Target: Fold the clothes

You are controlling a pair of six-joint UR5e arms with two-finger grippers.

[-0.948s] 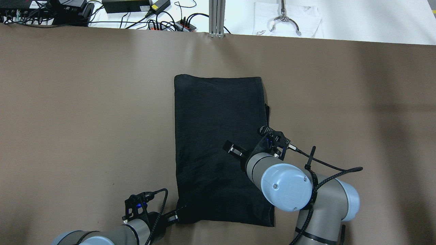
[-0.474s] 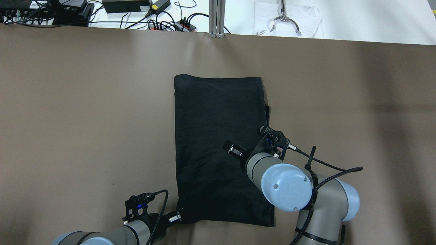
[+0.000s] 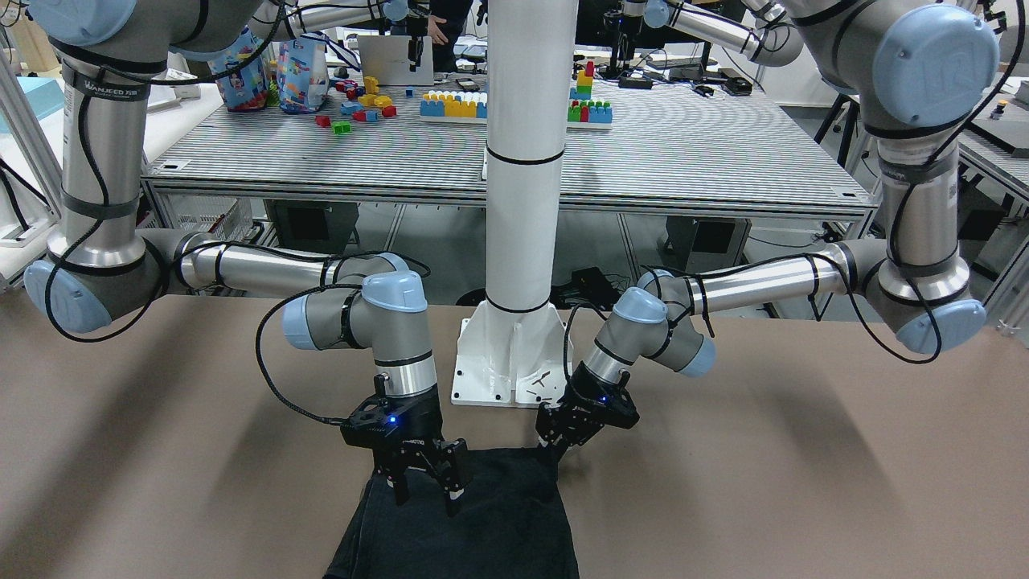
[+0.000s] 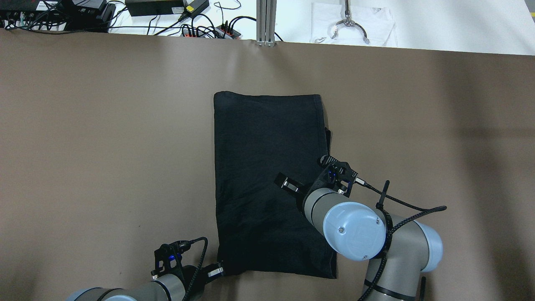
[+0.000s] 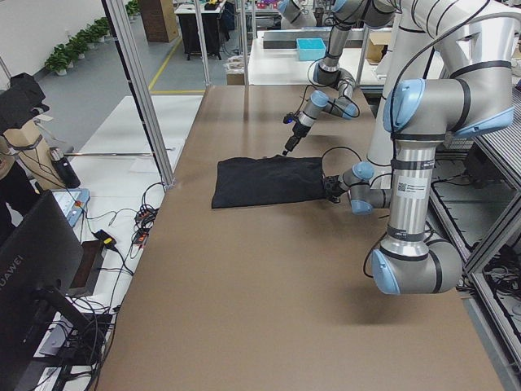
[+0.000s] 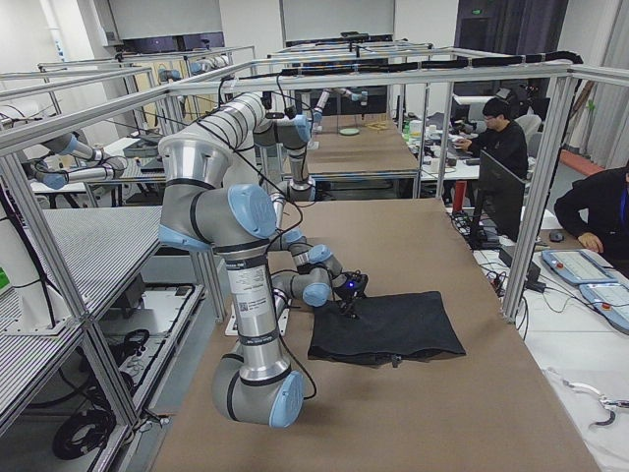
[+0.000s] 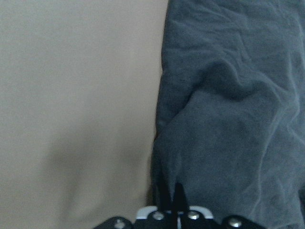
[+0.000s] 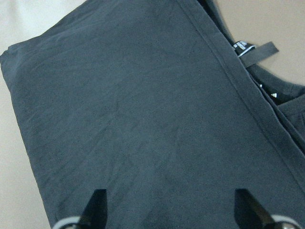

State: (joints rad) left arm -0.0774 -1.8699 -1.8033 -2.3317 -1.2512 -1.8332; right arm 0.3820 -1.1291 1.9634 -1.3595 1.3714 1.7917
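Black garment [image 4: 267, 175]: it lay flat on the brown table [image 4: 104, 146], a longish rectangle running away from the robot, pretty smooth apart from a few soft wrinkles.

Left gripper [image 4: 220, 269]: it was down low at the garment's near left corner, right at the edge. On the left wrist cam its fingers [image 7: 164, 193] were pinched nearly together with the fabric's edge caught between them, so it had hold of that corner. The cloth bunched up a bit just ahead of the pinch.

Right gripper [image 3: 426, 492]: it was spread wide, with both fingertips [image 8: 97, 207] far apart on the right wrist cam. There was nothing between them, just flat fabric below. It hung over the right side of the garment around the middle of its length. The tips weren't touching the cloth but sitting well above it.

Tag [image 8: 255, 51]: a small black neck label poked out along the garment's right hem, where the folded layers showed.

White pillar [image 3: 526, 161]: its base plate [image 3: 506, 362] sat near the garment's robot-side edge, between the two arms.
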